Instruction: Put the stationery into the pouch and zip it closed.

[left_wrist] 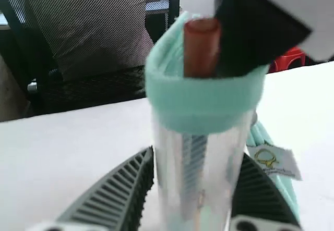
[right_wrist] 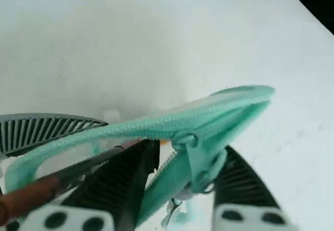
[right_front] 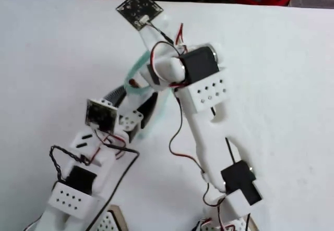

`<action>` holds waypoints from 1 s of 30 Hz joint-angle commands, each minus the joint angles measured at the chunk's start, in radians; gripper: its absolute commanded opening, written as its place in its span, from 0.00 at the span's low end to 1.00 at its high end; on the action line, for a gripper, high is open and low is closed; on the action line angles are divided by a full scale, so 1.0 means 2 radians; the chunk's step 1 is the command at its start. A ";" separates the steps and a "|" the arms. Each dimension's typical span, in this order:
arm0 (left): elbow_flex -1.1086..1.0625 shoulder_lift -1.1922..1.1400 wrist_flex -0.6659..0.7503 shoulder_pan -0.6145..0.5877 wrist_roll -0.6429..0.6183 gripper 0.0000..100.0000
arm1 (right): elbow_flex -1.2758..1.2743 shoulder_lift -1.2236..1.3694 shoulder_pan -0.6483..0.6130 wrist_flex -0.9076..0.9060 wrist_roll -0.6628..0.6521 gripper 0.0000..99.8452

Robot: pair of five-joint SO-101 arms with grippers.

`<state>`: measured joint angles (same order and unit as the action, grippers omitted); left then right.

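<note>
Mid-table, the left gripper clasps the pouch, a pen poking from its unzipped mouth; the right gripper straddles the zip pull, grip unclear, so zipping remains.

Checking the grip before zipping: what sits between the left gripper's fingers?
The clear pouch, a brown pen standing inside it, sits there; the left wrist view shows it.

The small tag on the pouch bears unreadable print.

pouch: clear, mint trim, unzipped | pen: brown, prob inside, upright
</note>
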<state>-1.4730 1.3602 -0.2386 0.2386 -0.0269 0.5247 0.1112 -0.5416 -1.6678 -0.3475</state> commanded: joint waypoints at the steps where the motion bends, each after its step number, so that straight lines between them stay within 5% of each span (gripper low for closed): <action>1: 0.069 0.007 -0.046 -0.081 -0.094 0.25 | 0.048 0.017 0.036 -0.003 0.012 0.02; 6: 0.092 0.006 -0.086 -0.106 -0.124 0.26 | 0.178 0.001 0.092 0.000 0.104 0.02; 16: 0.087 0.006 -0.087 -0.096 -0.124 0.26 | 0.210 -0.029 0.074 0.024 0.140 0.02; 21: 0.086 0.003 -0.085 -0.100 -0.124 0.26 | 0.180 -0.013 0.075 0.024 0.070 0.02; 25: 0.064 0.006 -0.061 -0.100 -0.124 0.25 | 0.204 0.000 0.165 0.050 0.214 0.02; 30: 0.041 0.006 -0.018 -0.099 -0.124 0.25 | 0.189 0.043 0.145 0.049 0.120 0.02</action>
<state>-1.3932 1.3602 -0.3261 0.0437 -0.2616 0.8761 0.1987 -0.2470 -1.5804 -0.0253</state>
